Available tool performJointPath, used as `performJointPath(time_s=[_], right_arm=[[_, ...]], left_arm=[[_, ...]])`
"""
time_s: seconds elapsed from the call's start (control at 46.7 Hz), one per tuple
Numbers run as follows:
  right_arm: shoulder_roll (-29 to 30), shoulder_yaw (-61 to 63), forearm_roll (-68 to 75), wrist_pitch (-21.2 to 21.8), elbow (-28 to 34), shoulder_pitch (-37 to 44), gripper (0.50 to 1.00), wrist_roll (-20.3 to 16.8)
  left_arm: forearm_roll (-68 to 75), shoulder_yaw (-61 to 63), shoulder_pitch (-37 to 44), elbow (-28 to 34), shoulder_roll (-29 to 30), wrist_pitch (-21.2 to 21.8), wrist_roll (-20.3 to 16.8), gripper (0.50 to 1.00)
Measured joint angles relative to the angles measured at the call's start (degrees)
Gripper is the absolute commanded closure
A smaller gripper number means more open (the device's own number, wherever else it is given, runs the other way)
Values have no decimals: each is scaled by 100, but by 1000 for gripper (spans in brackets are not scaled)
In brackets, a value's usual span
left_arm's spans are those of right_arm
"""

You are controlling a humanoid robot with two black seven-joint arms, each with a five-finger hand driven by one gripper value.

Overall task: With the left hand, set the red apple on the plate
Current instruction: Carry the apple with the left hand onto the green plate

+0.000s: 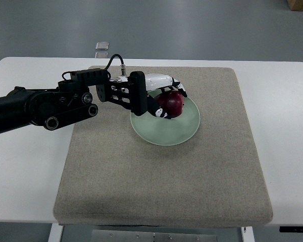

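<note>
A dark red apple (172, 105) sits over the upper part of a pale green plate (166, 128) in the middle of the mat. My left hand (167, 100) reaches in from the left on a black arm. Its white and black fingers wrap around the apple from above and below. Whether the apple touches the plate I cannot tell. The right arm is out of the picture.
The plate lies on a beige fabric mat (161, 176) that covers most of a white table (20, 166). A small clear object (101, 46) lies at the table's far edge. Grey floor lies beyond the table.
</note>
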Motion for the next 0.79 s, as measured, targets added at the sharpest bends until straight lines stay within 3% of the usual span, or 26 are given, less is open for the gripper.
performJointPath(time_s=[0.193, 0.321, 0.514, 0.621, 0.643, 0.686, 0.793], right_arm=[[0, -2, 0, 0, 0, 0, 536, 0], [0, -3, 0, 0, 0, 0, 536, 0], [0, 0, 0, 0, 0, 0, 536, 0], [0, -1, 0, 0, 0, 0, 536, 0], [0, 0, 0, 0, 0, 0, 536, 0], [0, 0, 0, 0, 3, 0, 536, 0], [0, 0, 0, 0, 2, 1, 536, 0]], left_arm=[[10, 135, 7, 4, -1, 7, 5, 986], [10, 138, 7, 27, -24, 11, 6, 947], [5, 138, 38, 54, -36, 16, 7, 759], [5, 142, 107, 64, -36, 15, 7, 729], [5, 143, 113, 64, -36, 15, 7, 707], [5, 143, 117, 64, -36, 15, 7, 609], [5, 144, 118, 71, -36, 14, 7, 579]])
